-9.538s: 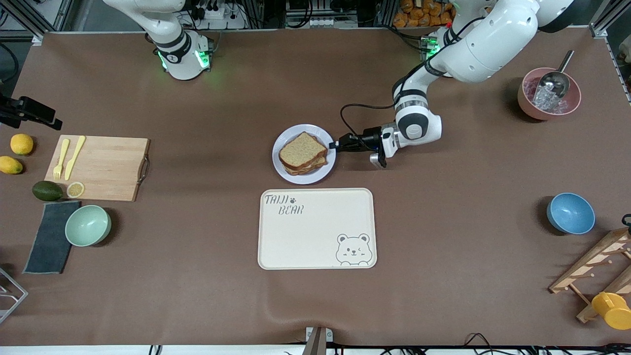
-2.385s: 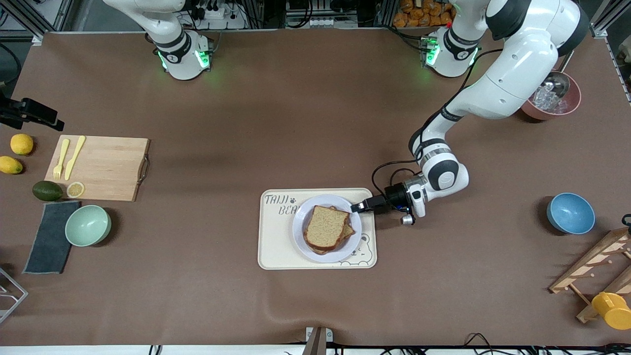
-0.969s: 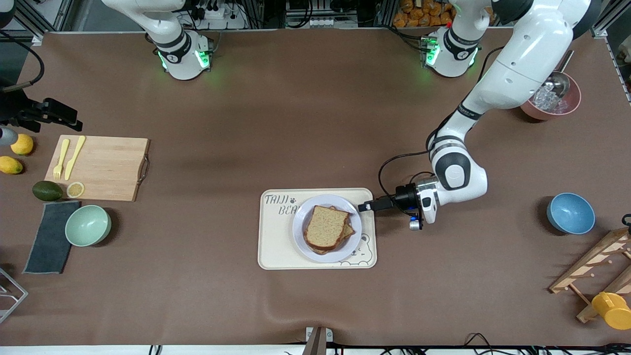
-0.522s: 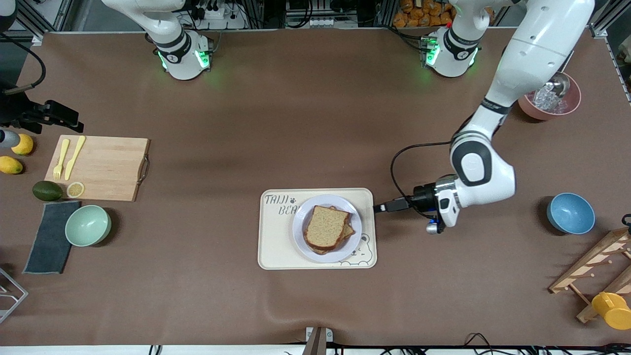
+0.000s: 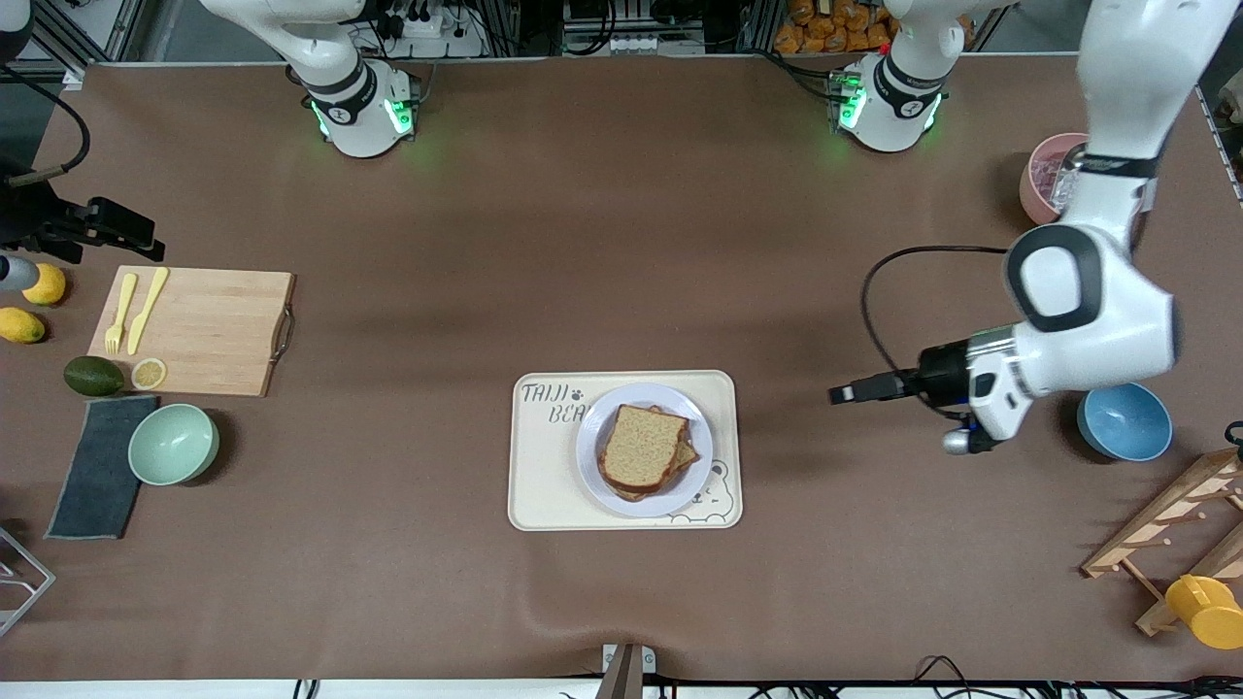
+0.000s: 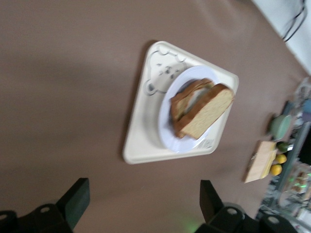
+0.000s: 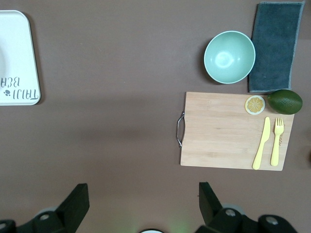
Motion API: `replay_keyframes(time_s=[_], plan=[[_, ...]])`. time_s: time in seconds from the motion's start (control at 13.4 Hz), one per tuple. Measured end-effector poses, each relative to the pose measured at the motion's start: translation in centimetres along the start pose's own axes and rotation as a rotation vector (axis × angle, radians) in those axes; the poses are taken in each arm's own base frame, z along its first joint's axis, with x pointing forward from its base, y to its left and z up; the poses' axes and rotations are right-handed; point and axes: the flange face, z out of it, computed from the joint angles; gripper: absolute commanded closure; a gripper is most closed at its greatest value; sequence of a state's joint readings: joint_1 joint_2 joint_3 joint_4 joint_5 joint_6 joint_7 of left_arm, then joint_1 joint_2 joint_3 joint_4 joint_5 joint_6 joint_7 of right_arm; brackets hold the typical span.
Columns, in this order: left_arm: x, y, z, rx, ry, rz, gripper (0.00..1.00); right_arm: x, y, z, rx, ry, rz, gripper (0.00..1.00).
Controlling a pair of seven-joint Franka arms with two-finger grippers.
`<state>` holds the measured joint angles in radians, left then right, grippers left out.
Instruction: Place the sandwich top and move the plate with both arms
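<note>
From the front view, the plate (image 5: 645, 449) sat on the cream bear-print tray (image 5: 544, 476), toward the tray's edge at the left arm's end, and the tray lay near the middle of the tabletop's edge closest to the camera. The sandwich top (image 5: 642, 447) rested on the stacked slices on the plate, slightly askew over them. The left gripper (image 5: 841, 393) hung over bare tabletop between the tray and the blue bowl (image 5: 1126, 422), well apart from the plate and holding nothing. The right arm waited at its end of the table, its gripper in sight at the picture's edge, near the wooden cutting board (image 5: 209, 330).

In the left wrist view, the left gripper's fingers (image 6: 77, 201) stood wide apart and empty, with the tray (image 6: 141, 141), plate (image 6: 170, 141) and sandwich top (image 6: 206, 114) lying ahead of them.

In the right wrist view, the right gripper (image 7: 142, 201) was spread wide with nothing between its fingers, above bare tabletop beside the cutting board (image 7: 223, 131), with the mint-green bowl (image 7: 229, 57) and a corner of the tray (image 7: 19, 58) also showing.
</note>
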<state>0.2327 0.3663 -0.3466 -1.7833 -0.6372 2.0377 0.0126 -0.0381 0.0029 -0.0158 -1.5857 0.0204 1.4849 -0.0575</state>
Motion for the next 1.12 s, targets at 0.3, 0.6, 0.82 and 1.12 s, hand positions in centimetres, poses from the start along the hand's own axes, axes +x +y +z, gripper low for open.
replay_keyframes(time_s=[0.3,0.6,0.82,1.12], plan=[[-1.7,3.5,-9.0,0.278,-0.033,0.036,0.00,0.0,0.0,0.0,0.000,0.000,0.000,0.00],[-4.1,6.2,-16.0,0.487,0.060,0.053,0.00,0.0,-0.9,0.0,-0.001,-0.003,-0.016,0.00],[-7.0,8.2,-19.9,0.590,0.128,0.079,0.00,0.0,-0.6,-0.2,-0.002,0.002,-0.011,0.00],[-9.3,8.0,-22.8,0.615,0.129,0.045,0.00,0.0,0.4,-0.3,0.000,0.006,0.007,0.00]])
